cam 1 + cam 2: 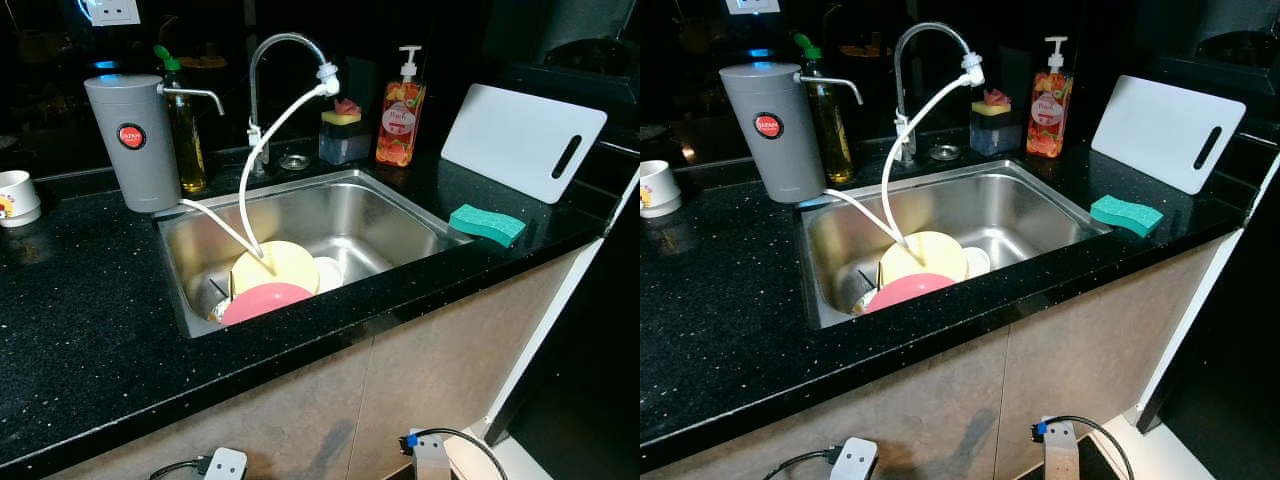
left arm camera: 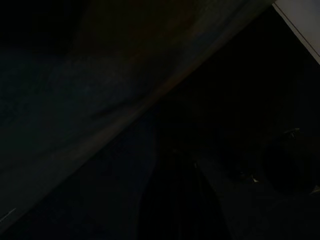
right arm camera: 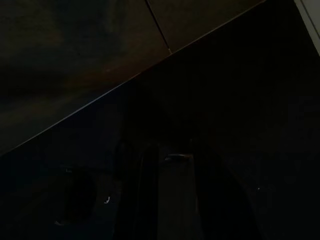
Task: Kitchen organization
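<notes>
Both arms hang low in front of the cabinet doors, with the left wrist module [image 1: 226,464] and the right wrist module [image 1: 430,455] just showing at the bottom edge of the head views; the wrist views are too dark to show whether either pincer is open or holding anything, so that cannot be told. Above them runs the black speckled countertop [image 1: 80,330], and set into it is the stainless sink [image 1: 395,215]. The dishes sit in the sink's near left corner: a pink plate [image 1: 262,300] leans in front of a yellow plate [image 1: 280,262], with a white dish [image 1: 328,272] just beside them and what looks like cutlery tucked at the left. These plates look rigid, fairly light and probably wet and slippery; the raised upper rim of the pink plate appears the best place to pinch. A white hose [image 1: 262,150] droops from the faucet [image 1: 285,45] down onto the yellow plate and may snag a lift. On the counter lie a green sponge [image 1: 487,224], soft and easily squeezed, and a white cutting board [image 1: 522,140] propped against the wall. Farther back stand a grey water filter [image 1: 135,140], an oil bottle [image 1: 185,130], a soap dispenser [image 1: 400,120], a sponge holder [image 1: 344,135] and, at far left, a white cup [image 1: 16,196].
</notes>
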Robot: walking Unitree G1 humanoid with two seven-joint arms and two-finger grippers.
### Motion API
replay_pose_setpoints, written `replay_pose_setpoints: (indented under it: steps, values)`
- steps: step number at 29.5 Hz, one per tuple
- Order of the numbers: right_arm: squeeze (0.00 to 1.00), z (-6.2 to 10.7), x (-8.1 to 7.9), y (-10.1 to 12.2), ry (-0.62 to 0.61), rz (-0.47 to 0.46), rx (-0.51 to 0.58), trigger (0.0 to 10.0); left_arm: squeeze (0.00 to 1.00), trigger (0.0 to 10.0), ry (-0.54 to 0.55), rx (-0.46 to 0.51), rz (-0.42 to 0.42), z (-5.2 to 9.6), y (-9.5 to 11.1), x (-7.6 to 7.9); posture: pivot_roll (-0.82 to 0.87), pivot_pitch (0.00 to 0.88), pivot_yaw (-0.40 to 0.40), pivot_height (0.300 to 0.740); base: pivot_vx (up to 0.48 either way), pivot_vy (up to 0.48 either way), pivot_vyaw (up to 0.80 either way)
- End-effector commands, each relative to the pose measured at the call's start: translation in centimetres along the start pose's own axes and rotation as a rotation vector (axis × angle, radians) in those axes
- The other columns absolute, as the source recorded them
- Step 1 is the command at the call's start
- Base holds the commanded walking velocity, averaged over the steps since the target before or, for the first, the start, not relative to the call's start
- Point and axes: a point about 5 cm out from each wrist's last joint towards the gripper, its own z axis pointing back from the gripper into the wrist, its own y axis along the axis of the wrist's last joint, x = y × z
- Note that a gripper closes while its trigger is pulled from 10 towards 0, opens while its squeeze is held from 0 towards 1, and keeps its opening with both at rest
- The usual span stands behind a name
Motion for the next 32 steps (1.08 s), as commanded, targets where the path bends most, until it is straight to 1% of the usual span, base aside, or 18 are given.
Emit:
replay_pose_setpoints:
  steps: [1,20,32]
  values:
    - [0.00,0.04,0.26,0.07,-0.011,-0.007,-0.005,10.0,0.00,10.0,0.014,0.012,-0.004,-0.05,0.64,-0.35,-0.02,0.000,-0.008,0.740,0.000,0.000,0.00]
    - [0.00,0.04,0.32,0.18,-0.016,-0.001,0.000,10.0,0.00,10.0,0.015,0.019,-0.004,-0.15,0.90,-0.14,-0.02,0.000,-0.012,0.740,0.000,0.000,0.00]
    - [0.00,0.07,0.51,0.37,-0.020,0.003,0.004,10.0,0.00,10.0,0.006,0.019,-0.010,-0.29,1.08,0.29,-0.02,0.000,-0.022,0.740,0.000,0.000,0.00]
